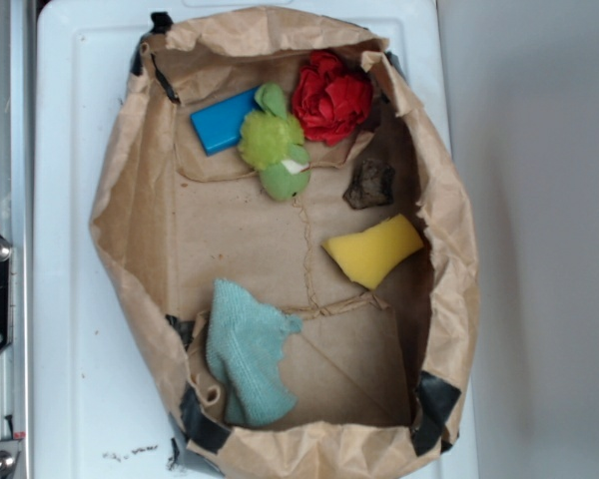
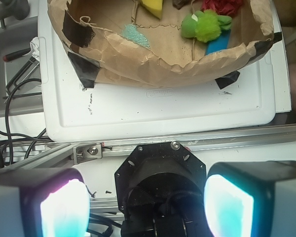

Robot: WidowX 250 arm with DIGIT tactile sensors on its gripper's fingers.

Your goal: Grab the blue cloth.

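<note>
The blue cloth (image 1: 247, 349) is fuzzy matt terry, lying inside the crinkled brown paper bag (image 1: 122, 200). Inside that bag too, the yellow sponge (image 1: 372, 249) looks porous, the blue block (image 1: 222, 122) smooth hard plastic.

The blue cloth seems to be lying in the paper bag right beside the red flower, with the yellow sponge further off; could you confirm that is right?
Not quite. The exterior view shows the blue cloth in the paper bag, but at the opposite end from the red flower. The flower's neighbour is the green plush toy. The yellow sponge lies between the two ends, apart from the cloth.
</note>
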